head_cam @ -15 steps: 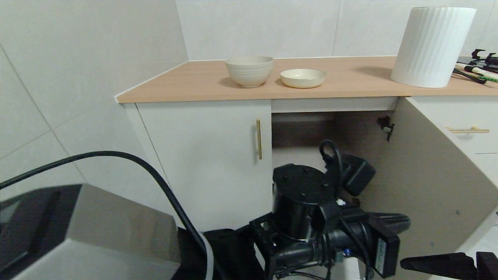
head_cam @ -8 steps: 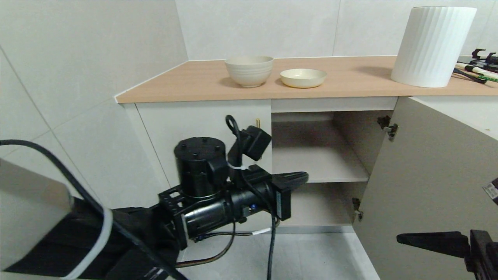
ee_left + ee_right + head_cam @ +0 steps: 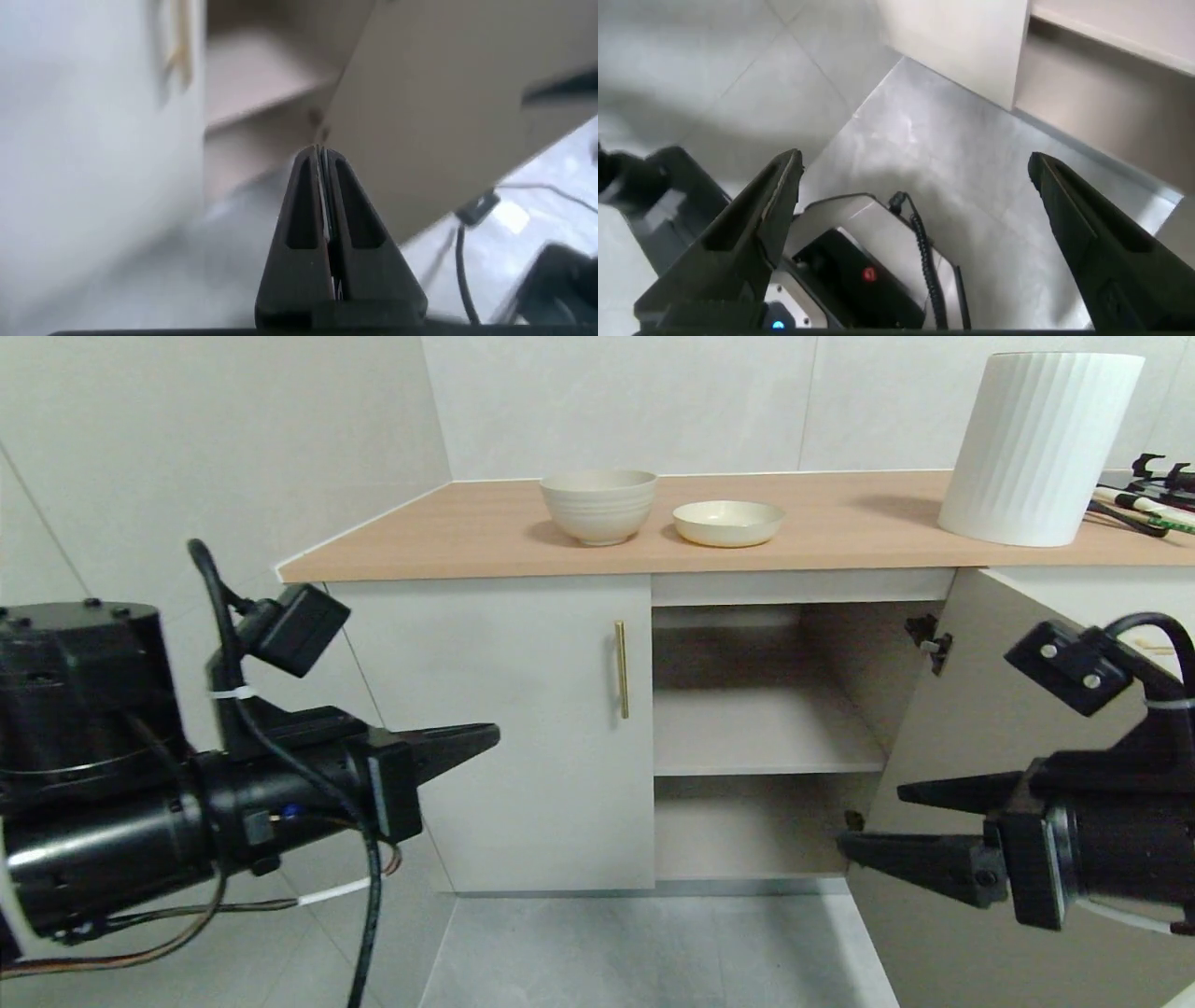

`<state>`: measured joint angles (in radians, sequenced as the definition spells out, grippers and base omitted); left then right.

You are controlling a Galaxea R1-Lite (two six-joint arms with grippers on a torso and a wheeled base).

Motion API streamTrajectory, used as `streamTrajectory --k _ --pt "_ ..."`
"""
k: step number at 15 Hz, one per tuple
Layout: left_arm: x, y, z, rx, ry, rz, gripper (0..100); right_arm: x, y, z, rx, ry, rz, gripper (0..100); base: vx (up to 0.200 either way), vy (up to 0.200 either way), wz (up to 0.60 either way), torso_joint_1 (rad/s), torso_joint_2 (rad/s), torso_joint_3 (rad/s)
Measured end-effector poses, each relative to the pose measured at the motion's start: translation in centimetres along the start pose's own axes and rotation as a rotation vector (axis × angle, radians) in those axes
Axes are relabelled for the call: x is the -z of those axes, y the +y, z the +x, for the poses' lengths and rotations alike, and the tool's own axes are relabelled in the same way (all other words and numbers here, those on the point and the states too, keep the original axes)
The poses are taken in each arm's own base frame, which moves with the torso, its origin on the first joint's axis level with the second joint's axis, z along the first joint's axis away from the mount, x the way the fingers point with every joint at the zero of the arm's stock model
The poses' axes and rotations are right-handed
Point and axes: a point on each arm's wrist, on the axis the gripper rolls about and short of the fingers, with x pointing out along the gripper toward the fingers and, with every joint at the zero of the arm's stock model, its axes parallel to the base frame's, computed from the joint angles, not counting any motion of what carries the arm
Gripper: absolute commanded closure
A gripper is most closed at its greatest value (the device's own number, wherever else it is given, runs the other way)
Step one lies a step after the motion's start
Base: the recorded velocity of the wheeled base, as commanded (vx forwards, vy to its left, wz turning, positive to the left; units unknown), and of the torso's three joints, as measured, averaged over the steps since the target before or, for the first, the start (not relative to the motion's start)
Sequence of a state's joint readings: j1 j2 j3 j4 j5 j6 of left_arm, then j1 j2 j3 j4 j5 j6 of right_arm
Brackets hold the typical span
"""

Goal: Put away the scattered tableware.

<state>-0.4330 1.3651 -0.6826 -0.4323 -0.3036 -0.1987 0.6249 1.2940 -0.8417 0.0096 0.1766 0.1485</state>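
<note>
A cream bowl [image 3: 598, 505] and a shallow cream dish [image 3: 727, 522] stand side by side on the wooden countertop [image 3: 448, 541]. Below them the cabinet's right door [image 3: 971, 709] hangs open, showing two bare shelves [image 3: 761, 733]; the left door [image 3: 495, 728] is closed. My left gripper [image 3: 490, 737] is shut and sits low at the left, in front of the closed door, empty [image 3: 322, 159]. My right gripper [image 3: 873, 821] is open with nothing between its fingers [image 3: 910, 168], low at the right beside the open door, pointing left.
A tall ribbed white container [image 3: 1038, 446] stands at the right of the countertop, with dark-handled utensils [image 3: 1144, 499] behind it. Tiled walls close off the left corner. Grey floor [image 3: 653, 952] lies in front of the cabinet.
My left arm has swung from in front of the cabinet opening to the left, uncovering the shelves. My right arm has risen into view at the right, its fingers apart.
</note>
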Motion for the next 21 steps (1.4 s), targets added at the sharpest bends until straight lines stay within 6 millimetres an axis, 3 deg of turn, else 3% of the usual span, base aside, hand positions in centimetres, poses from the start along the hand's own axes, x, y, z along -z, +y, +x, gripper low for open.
streamTrajectory --k 2,3,10,15,21 --pt "-1.4 -0.1 -2.2 -0.021 -0.042 0.003 100 -1.8 -0.1 0.9 0.017 0.048 0.017 0 0.000 0.000 0.00 0.000 0.00 0.000" --pt "-1.8 -0.2 -2.6 -0.022 -0.063 0.007 0 -2.4 -0.3 1.5 0.032 0.047 0.030 0 0.000 0.000 0.00 0.000 0.00 0.000" --pt "-2.9 1.2 -2.3 -0.074 -0.141 -0.029 0 -3.9 -0.6 1.9 0.121 -0.006 0.143 0 0.000 0.000 0.00 0.000 0.00 0.000" --pt "-3.6 1.0 -3.0 -0.078 -0.177 -0.017 0 -4.2 -0.5 1.4 0.122 -0.023 0.142 0 0.000 0.000 0.00 0.000 0.00 0.000" --pt "-4.0 0.5 -4.0 -0.073 -0.204 0.000 0 -4.1 -0.4 1.1 0.122 -0.028 0.141 0 0.200 0.000 0.00 0.007 0.00 0.002"
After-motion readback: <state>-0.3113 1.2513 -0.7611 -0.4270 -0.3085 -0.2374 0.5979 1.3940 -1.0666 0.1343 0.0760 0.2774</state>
